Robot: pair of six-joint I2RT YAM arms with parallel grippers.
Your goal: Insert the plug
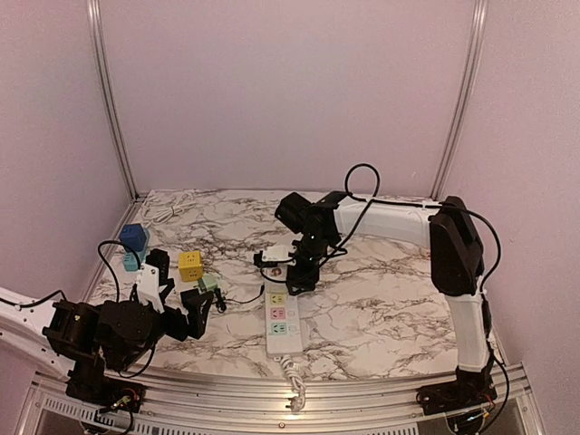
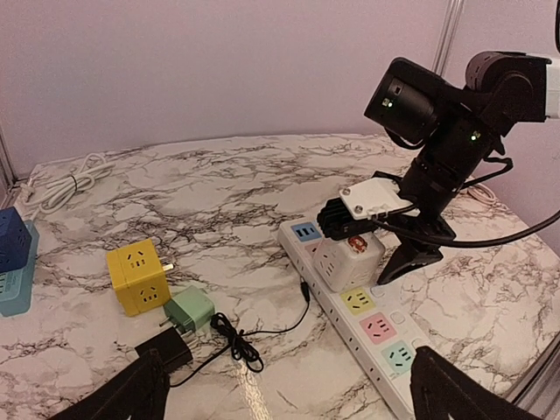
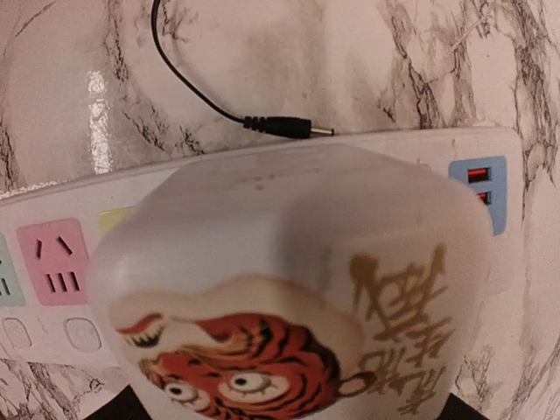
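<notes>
The plug [image 2: 350, 258], a white cube with a tiger print [image 3: 289, 289], stands on the white power strip [image 2: 385, 332] near its far end, beside the blue USB panel [image 3: 477, 188]. From above, my right gripper [image 1: 288, 270] straddles the cube; one finger [image 2: 411, 262] stands off its right side with a gap, so the jaws look open. The cube fills the right wrist view and hides most of the fingers. My left gripper [image 2: 289, 394] is wide open and empty, high over the table left of the strip [image 1: 283, 326].
A yellow cube socket [image 2: 137, 276], a green adapter [image 2: 188, 308] and a black adapter [image 2: 164, 350] with a thin black cable [image 2: 232, 341] lie left of the strip. A blue cube [image 2: 13, 241] sits at the far left, and a white cable [image 2: 66, 185] near the back wall.
</notes>
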